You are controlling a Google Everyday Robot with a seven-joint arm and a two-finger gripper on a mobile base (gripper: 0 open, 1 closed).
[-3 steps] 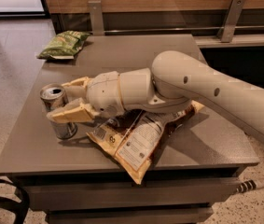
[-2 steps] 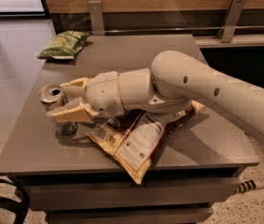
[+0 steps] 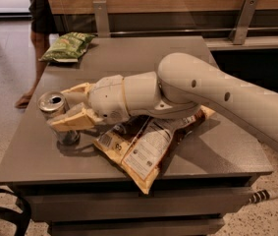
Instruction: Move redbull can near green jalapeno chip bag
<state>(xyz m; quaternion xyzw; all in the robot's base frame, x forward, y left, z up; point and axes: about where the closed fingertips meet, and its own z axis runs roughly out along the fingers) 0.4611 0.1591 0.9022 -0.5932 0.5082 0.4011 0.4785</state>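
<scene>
The redbull can (image 3: 56, 108), slim and silver with an open pull-tab top, stands near the table's left front edge. My gripper (image 3: 66, 107) reaches in from the right. One cream finger passes behind the can and the other (image 3: 72, 122) crosses its front, so the fingers are shut on the can. The can's base rests on the table. The green jalapeno chip bag (image 3: 69, 46) lies at the far left corner of the table, well apart from the can.
A large brown and cream-yellow bag (image 3: 146, 146) lies flat under my arm at the table's front middle. The grey table (image 3: 128, 58) has edges close to the can on the left and front. A person's legs (image 3: 39, 14) stand beyond the far left corner.
The fingers have closed on the can. The can, the arm and the bags stay where they were.
</scene>
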